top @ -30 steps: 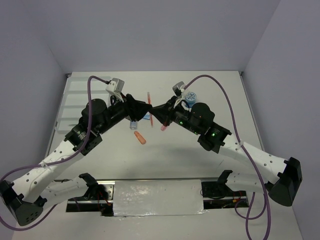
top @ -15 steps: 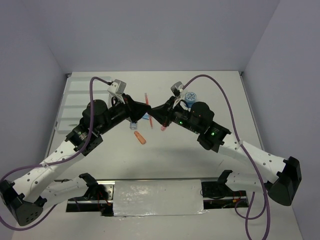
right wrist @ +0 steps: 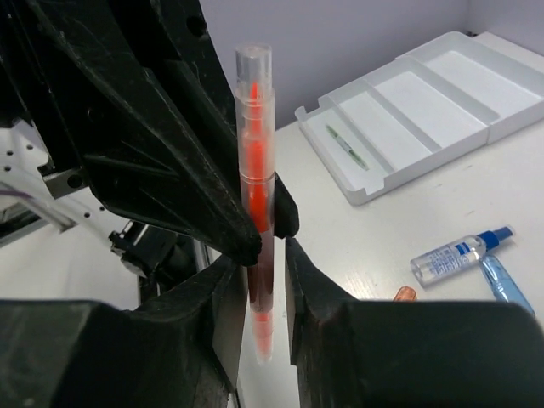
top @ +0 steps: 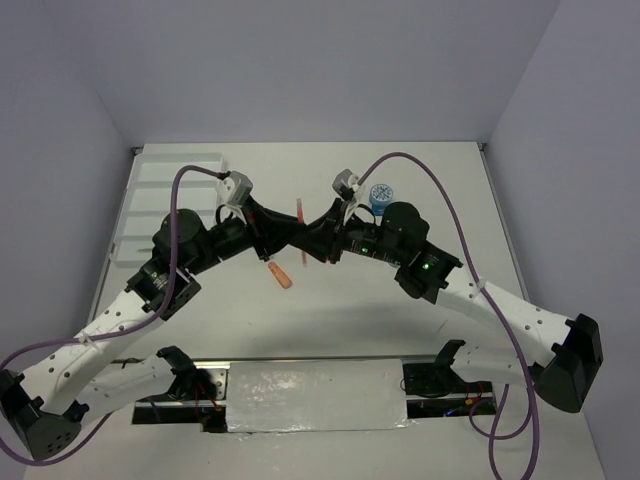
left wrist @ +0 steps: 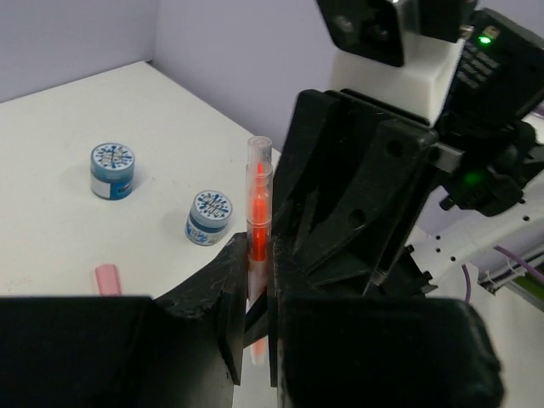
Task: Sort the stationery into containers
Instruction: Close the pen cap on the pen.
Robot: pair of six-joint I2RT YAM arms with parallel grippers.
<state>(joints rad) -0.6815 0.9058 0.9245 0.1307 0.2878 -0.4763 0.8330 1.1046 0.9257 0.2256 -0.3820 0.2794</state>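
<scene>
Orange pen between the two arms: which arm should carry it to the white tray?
Left, probably. The left fingers are shut on the clear-barrelled orange pen, and the white four-compartment plastic tray lies on that arm's side of the table, away from the right arm.

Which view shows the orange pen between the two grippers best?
Right wrist: the orange pen is close up, with most of its length visible at the right gripper. Left wrist shows the pen close, its lower part partly hidden by the right gripper. Top external shows only a thin sliver.
</scene>
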